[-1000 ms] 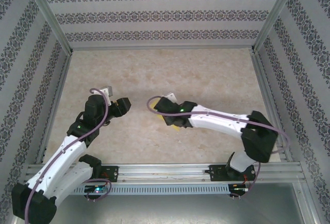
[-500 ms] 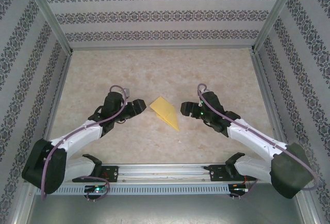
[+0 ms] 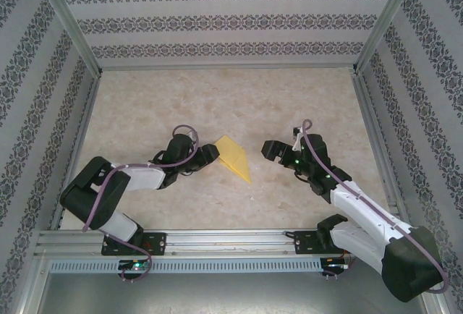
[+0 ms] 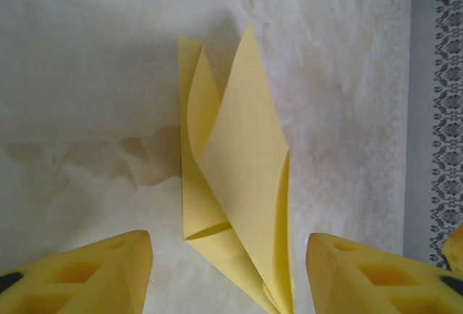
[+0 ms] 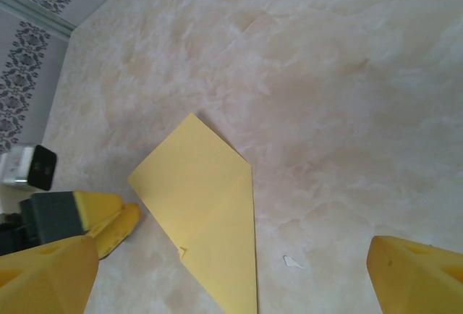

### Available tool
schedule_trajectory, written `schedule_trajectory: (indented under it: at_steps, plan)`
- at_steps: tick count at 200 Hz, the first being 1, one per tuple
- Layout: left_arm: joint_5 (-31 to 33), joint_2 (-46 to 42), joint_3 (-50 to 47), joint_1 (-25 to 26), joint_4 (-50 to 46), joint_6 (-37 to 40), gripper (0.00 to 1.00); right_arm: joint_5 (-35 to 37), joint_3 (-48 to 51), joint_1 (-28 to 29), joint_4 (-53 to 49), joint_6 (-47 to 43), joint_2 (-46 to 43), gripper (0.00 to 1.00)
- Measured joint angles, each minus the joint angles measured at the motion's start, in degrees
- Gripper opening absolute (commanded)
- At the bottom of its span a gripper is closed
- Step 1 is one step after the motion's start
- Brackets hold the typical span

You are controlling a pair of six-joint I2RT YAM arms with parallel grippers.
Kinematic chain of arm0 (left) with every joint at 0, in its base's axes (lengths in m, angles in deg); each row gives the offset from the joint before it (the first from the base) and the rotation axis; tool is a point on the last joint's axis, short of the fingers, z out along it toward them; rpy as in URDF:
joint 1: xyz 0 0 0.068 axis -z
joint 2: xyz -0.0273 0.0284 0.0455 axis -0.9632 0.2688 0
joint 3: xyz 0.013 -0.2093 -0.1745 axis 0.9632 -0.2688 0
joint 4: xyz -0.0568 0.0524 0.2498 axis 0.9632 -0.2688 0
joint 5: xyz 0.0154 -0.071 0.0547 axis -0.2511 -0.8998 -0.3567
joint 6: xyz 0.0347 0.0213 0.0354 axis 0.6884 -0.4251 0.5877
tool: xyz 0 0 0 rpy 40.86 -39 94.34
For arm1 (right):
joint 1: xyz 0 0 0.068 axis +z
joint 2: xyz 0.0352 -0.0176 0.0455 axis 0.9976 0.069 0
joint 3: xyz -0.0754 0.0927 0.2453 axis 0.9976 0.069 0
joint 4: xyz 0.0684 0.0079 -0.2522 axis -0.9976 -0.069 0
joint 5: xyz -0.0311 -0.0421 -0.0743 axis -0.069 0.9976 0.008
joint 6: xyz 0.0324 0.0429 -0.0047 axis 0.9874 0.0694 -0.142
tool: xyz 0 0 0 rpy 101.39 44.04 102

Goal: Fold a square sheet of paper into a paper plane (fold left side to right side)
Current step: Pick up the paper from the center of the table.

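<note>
Paper (image 3: 233, 156) folded to a narrow pointed shape, lying mid-bench (image 3: 217, 97), tip toward near right. Its layers are not fully flat in the left wrist view. Left claw (image 3: 213, 153) is about half open at the paper's left end, fingers (image 4: 94, 274) either side of it, gripping nothing. Right claw (image 3: 267, 149) is wide open and empty, just right of the paper, not touching it.

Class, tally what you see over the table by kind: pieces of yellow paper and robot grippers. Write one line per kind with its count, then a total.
folded yellow paper: 1
grippers: 2 (left gripper, right gripper, both open)
total: 3
</note>
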Motion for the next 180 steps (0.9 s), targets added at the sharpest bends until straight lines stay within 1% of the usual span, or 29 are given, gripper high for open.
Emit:
schedule_trajectory:
  at_steps: [50,80,115,135,150,173,180]
  plan:
    - [-0.2,7.1,3.2,0.3,6.1,-2.4,0.37,-1.6,1.8,-1.4,-0.1,0.1,-2.2,0.94]
    - [-0.2,9.7,4.3,0.3,8.0,-3.2,0.21,-2.6,2.1,-2.4,0.0,0.1,-3.6,0.91]
    - [-0.3,9.7,4.3,0.3,8.5,-2.8,0.06,-4.9,2.2,-3.7,-0.1,-0.1,-4.1,0.9]
    - [-1.6,7.7,4.2,0.0,8.2,-1.7,0.02,-7.1,2.2,-4.4,0.0,-0.7,-3.5,0.9]
    - [-3.4,5.1,3.8,-0.7,8.1,-0.2,0.01,-9.3,2.2,-4.4,0.0,-1.8,-2.1,0.92]
    - [-7.8,0.0,2.8,-3.3,7.8,3.3,0.0,-13.9,1.2,-4.4,0.4,-3.7,1.4,0.98]
    - [-9.4,-1.5,2.6,-4.4,7.5,4.5,0.0,-15.7,0.6,-4.4,0.9,-4.4,2.8,0.98]
